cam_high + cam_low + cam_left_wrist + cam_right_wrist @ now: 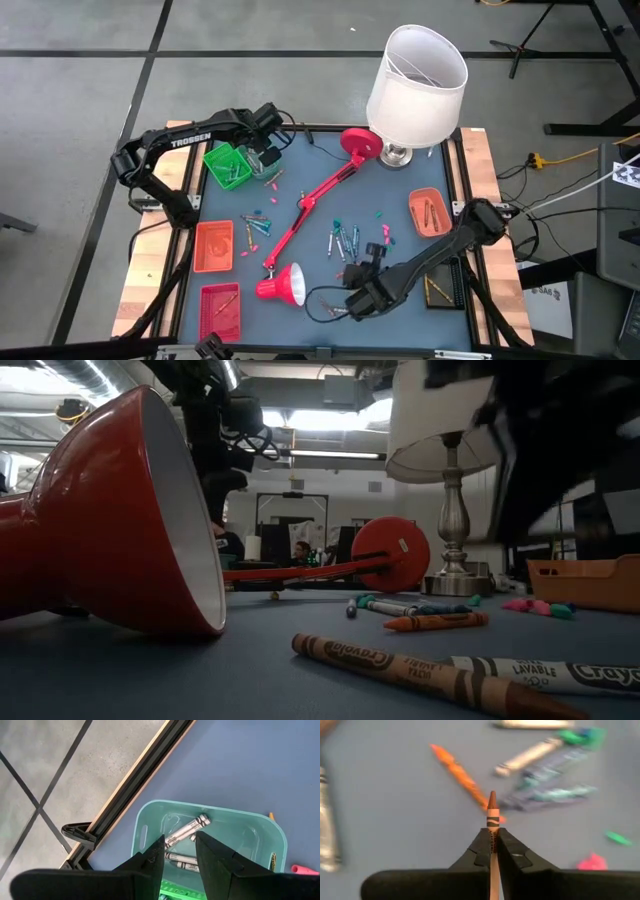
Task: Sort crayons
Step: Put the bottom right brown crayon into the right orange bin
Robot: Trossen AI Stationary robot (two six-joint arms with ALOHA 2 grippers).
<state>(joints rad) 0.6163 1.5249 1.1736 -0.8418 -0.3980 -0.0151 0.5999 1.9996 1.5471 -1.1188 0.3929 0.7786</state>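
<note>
2 grippers are at work. The right gripper [492, 851] pinches a brown crayon [492, 817] above loose crayons [345, 240] on the mat [300, 170], near the red lamp [282, 286]. The left gripper [180, 851], fingers spread, hangs over the green bin [228, 165] holding grey crayons [187, 829].

From overhead I read "TROSSEN" in white on the left arm [190, 141]. At tabletop level, the brown crayon [400, 671] nearest my camera carries "Crayola" on its wrapper, and the white crayon [560, 673] beside it shows "LAVABLE" and the start of "Crayola". I can read nothing else.
</note>
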